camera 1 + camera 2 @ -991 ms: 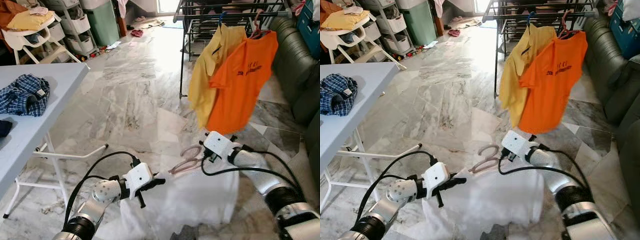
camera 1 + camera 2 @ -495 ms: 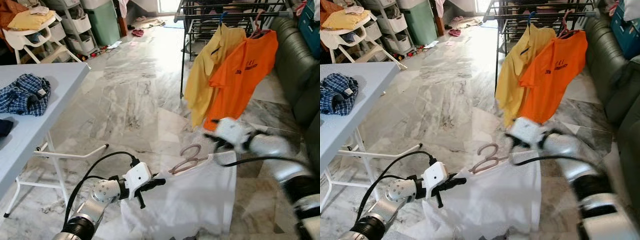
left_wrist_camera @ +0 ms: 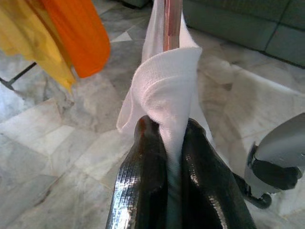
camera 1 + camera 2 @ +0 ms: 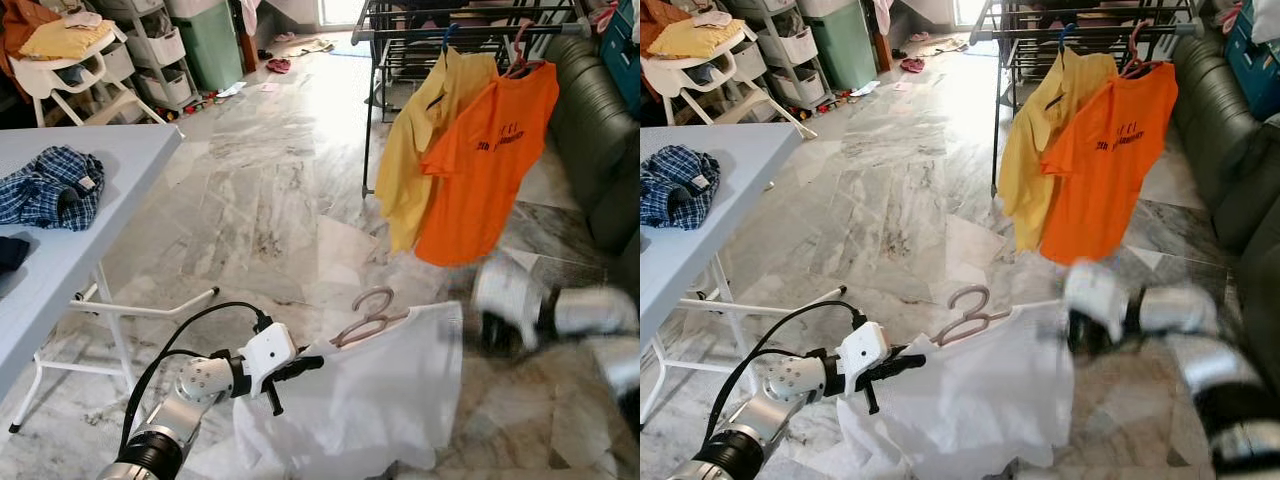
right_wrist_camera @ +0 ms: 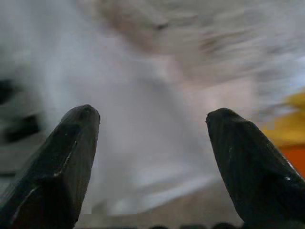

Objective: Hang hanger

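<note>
Dark print on orange T-shirt (image 4: pixel 487 160) chest, too small to read. Beside it at 9 o'clock, yellow shirt (image 4: pixel 420 150); both on drying rack (image 4: pixel 460 30) at 1 o'clock. Checked garment (image 4: pixel 50 188) on grey table (image 4: pixel 100 190) at 9 o'clock. Left gripper (image 3: pixel 167 157) pinching shoulder of white T-shirt (image 4: pixel 370 400) on pinkish hanger (image 4: pixel 368 318), low centre. Right gripper (image 5: pixel 152 129) spread, blurred, just beside shirt at 3 o'clock.
</note>
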